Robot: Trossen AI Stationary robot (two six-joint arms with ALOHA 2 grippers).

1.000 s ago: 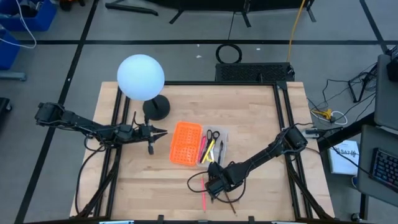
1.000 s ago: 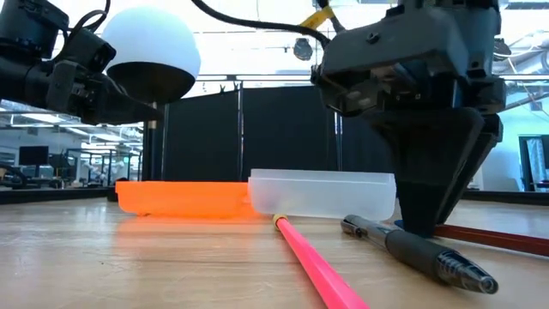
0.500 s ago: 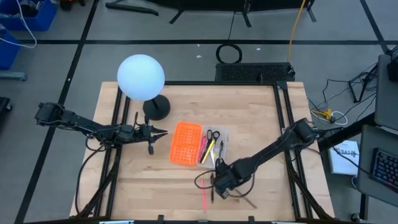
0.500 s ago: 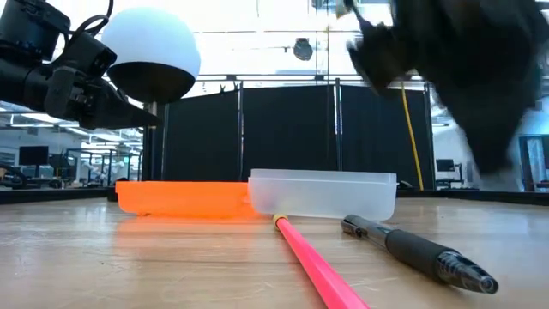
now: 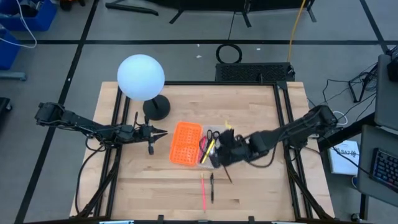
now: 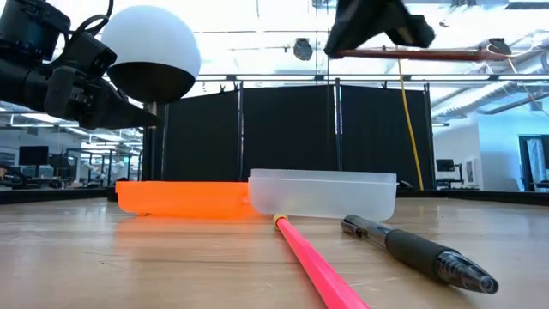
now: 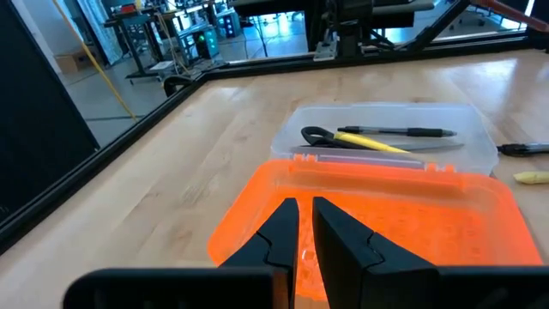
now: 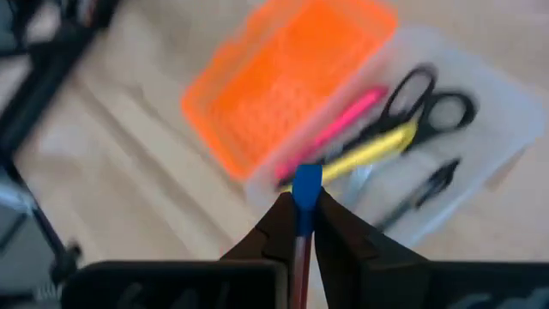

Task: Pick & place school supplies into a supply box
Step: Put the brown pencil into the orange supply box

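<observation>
The supply box lies open mid-table, with an orange half (image 5: 186, 143) and a clear tray (image 5: 219, 138). In the tray lie black-handled scissors (image 8: 429, 99), a pink pen (image 8: 343, 120), a yellow pencil (image 8: 377, 150) and a black pen (image 8: 433, 184). My right gripper (image 5: 224, 153) hovers over the tray's near end, shut on a brown pencil (image 6: 446, 54). A pink pencil (image 5: 203, 191) and a black pen (image 5: 211, 186) lie flat on the table nearer the front edge. My left gripper (image 5: 163, 132) waits slightly open, left of the orange half. My right gripper pinches the brown pencil between its two fingers close to its blue end (image 8: 306, 184), which shows just past the fingertips. The pencil is lifted clear of the table and lies about level. Its long shaft (image 5: 229, 175) trails toward the table's near edge.
A white globe lamp (image 5: 141, 76) on a black base (image 5: 157, 107) stands at the far left of the table, behind my left arm. Black frame rails (image 5: 287, 124) run along the table's left and right sides. Bare wood lies right of the tray.
My right gripper has risen from the table near the front edge with the brown pencil and travelled toward the far edge, over the clear tray. The pencil is now lifted clear. The pink pencil and black pen have stayed on the table.
</observation>
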